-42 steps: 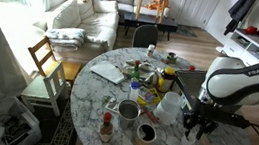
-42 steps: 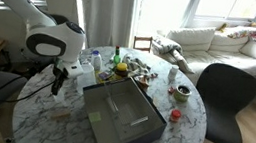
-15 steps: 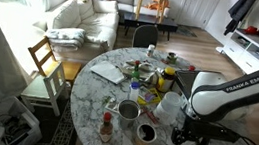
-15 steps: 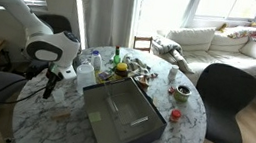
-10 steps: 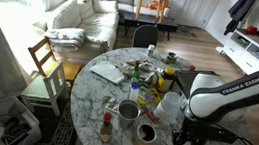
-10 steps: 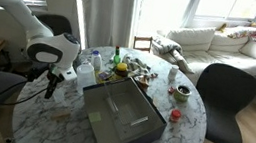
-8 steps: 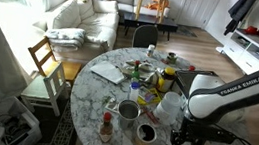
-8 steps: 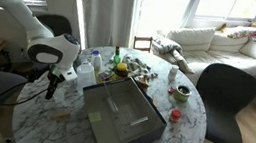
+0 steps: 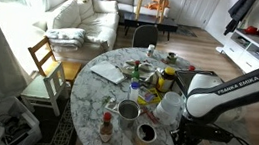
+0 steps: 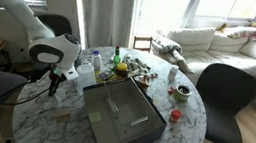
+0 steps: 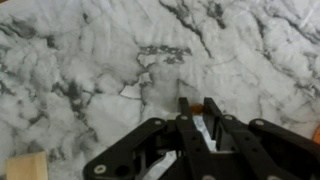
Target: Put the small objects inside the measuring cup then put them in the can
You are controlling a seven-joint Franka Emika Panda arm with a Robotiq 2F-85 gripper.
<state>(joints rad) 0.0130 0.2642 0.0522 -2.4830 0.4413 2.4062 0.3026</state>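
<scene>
In an exterior view the arm (image 9: 223, 93) bends down over the near edge of the round marble table (image 9: 91, 96), and the gripper (image 9: 183, 144) hangs just over the stone. Two open cans stand on the table, one can (image 9: 127, 111) further in and the near can (image 9: 145, 135) just beside the gripper. A big white jug (image 9: 168, 108) stands between the cans and the arm, and a small bottle (image 9: 106, 128) stands at the table's edge. The jaws are too small here to read, and the measuring cup cannot be picked out among the clutter.

The exterior view from across the table shows what that one hides: a large grey tray (image 10: 122, 116) fills the middle of the table (image 10: 59, 128), and the gripper (image 10: 51, 88) points down beside it, apart from it. A small red thing (image 10: 174, 115) lies near the far rim.

Only the wrist view shows the pincer closely. The gripper (image 11: 197, 104) is drawn narrow, its fingers (image 11: 184, 118) nearly together just above the marble (image 11: 90, 60). A pale patch shows between them; whether it is an object or the table, I cannot tell.
</scene>
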